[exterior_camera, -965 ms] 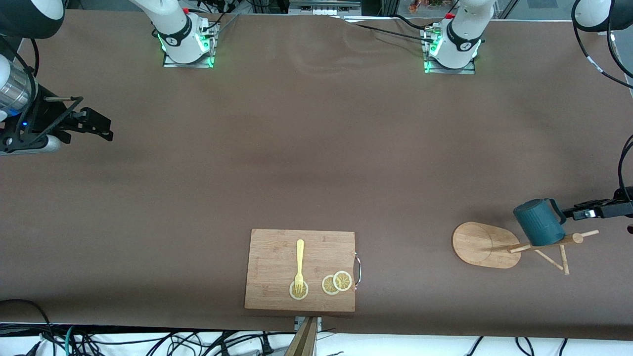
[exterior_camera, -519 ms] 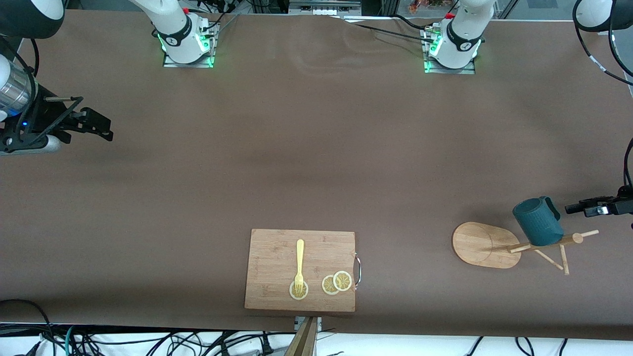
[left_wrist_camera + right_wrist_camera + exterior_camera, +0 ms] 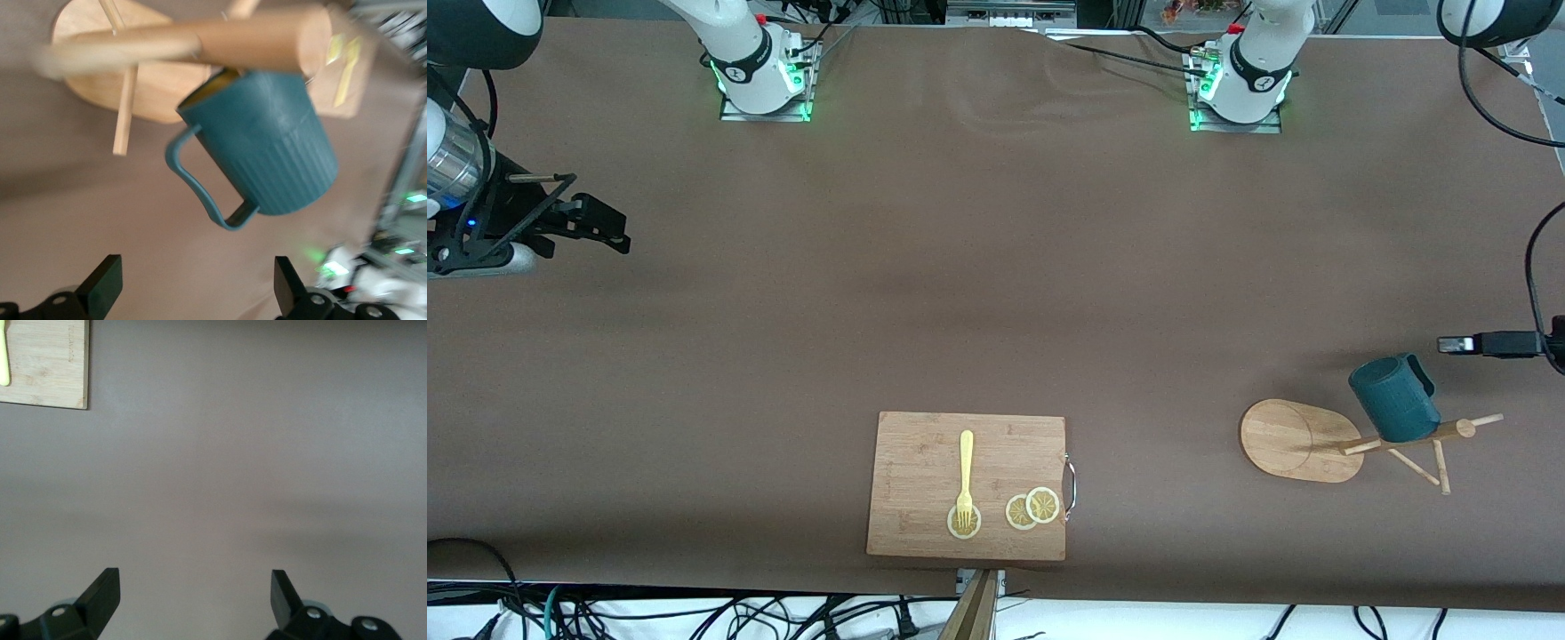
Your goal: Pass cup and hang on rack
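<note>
Brown cloth covers the desk (image 3: 996, 267), and we see cables crowding its front edge. We find the cup (image 3: 1394, 400) hanging on the rack (image 3: 1325, 437) at the left arm's end, its peg hidden. The left claw (image 3: 193, 283), gaping wide, sits cut off near the cup. The right claw (image 3: 193, 593) waits, spread wide over bare cloth.

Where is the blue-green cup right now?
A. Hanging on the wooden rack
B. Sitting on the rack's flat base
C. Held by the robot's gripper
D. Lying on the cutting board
A. The cup hangs on the rack with its handle free, and the left gripper is open and off it, while the right gripper waits open at the right arm's end of the table.
</note>
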You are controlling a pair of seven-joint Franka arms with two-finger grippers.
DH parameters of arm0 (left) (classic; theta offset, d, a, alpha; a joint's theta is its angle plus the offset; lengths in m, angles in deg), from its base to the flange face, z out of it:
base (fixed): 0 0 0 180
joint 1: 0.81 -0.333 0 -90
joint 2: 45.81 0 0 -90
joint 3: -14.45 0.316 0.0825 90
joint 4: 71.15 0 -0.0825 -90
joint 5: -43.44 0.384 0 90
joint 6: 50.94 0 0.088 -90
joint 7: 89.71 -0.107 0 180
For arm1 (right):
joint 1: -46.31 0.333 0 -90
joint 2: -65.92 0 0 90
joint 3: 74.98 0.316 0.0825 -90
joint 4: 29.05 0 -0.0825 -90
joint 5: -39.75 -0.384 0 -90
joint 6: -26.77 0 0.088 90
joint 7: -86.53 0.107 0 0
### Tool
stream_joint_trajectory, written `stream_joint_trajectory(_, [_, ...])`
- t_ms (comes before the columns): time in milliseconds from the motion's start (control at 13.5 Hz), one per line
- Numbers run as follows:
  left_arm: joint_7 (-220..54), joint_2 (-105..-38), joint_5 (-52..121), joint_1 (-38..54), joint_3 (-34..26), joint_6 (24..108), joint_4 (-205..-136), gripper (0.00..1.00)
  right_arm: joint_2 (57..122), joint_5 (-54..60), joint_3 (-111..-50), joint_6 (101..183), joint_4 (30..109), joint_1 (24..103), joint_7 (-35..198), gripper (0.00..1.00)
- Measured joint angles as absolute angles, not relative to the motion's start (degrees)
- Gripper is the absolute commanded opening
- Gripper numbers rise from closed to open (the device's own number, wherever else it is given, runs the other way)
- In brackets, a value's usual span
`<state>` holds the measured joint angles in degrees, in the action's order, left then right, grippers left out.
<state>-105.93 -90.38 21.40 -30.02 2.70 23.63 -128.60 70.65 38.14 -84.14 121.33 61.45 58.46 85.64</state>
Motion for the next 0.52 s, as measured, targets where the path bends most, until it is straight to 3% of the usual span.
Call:
stream_joint_trajectory(297, [-104.66,-82.98,39.64,-16.91,2.59,22.60,-128.41,1.00,70.65,38.14,-84.49,121.31,61.45,58.42,85.64,1.00])
stream_joint_trajectory(519, [-104.37,-79.02,44.50,-13.35,2.87,18.65,-128.78,1.00,70.72,38.14,-85.83,121.21,61.50,58.36,85.67,1.00])
